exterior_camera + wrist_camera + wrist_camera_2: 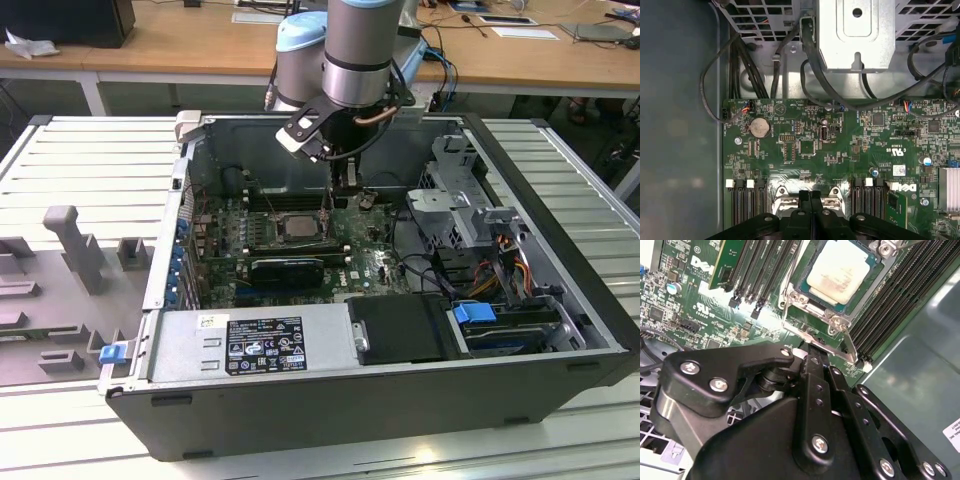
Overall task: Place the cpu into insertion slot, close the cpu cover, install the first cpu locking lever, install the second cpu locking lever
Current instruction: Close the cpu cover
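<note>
The cpu (837, 272), a pale silvery square, lies flat in the socket on the green board, and the insertion slot beneath it is hidden. The cpu cover (812, 315), a silvery frame, stands open beside it. Seen nearly edge-on, the raised frame runs along the socket's near edge. My black gripper (811, 351) is shut, and its tips sit right at this raised cover, beside the socket. In the exterior view the gripper (335, 190) reaches down into the open case, just behind the cpu (300, 226). In the first wrist view the shut fingers (810, 197) stand between the socket's metal fittings.
Black memory slots (900, 300) flank the socket on both sides. A metal drive cage (855, 35) with black cables (815, 75) stands beyond the board. A long black card (288, 268) lies in front of the socket. The case walls (190, 200) close in all around.
</note>
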`<state>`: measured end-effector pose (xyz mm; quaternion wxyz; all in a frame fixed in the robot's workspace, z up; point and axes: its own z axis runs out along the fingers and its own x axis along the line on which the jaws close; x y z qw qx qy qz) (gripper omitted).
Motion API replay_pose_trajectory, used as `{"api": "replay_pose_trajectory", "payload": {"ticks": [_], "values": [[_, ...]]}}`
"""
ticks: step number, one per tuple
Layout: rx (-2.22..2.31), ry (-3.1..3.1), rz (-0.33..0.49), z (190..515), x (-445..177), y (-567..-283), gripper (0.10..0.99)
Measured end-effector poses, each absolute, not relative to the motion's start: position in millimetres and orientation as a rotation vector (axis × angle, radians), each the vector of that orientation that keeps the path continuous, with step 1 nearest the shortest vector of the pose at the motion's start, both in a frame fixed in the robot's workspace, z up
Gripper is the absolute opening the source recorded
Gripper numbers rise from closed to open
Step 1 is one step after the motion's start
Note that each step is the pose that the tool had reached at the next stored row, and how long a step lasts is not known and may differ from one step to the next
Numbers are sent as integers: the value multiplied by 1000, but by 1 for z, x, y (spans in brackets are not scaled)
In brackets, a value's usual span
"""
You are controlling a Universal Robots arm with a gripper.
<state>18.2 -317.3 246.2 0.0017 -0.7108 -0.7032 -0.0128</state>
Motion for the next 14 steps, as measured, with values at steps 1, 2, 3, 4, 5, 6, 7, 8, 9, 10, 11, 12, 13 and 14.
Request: {"api": "replay_pose_trajectory", "payload": {"ticks": [1,2,3,4,5,6,7,8,9,10,11,12,13,14], "values": [[-2231,-2207,-40,246,18,-317,106],[-2231,-2207,-40,246,17,-317,106],[-2231,-2207,-40,246,17,-317,106],[-2231,-2207,-40,246,16,-317,106],[-2231,-2207,-40,246,15,-317,106],[-2231,-2207,-40,246,15,-317,106],[-2231,-2207,-40,246,14,-317,106],[-2231,-2207,-40,246,12,-317,106],[-2231,-2207,-40,246,10,-317,106],[-2231,-2207,-40,246,9,-317,106],[-2231,-2207,-40,246,9,-317,106],[-2231,-2207,-40,246,8,-317,106],[-2231,-2207,-40,246,8,-317,106],[-2231,-2207,-40,246,7,-317,106]]}}
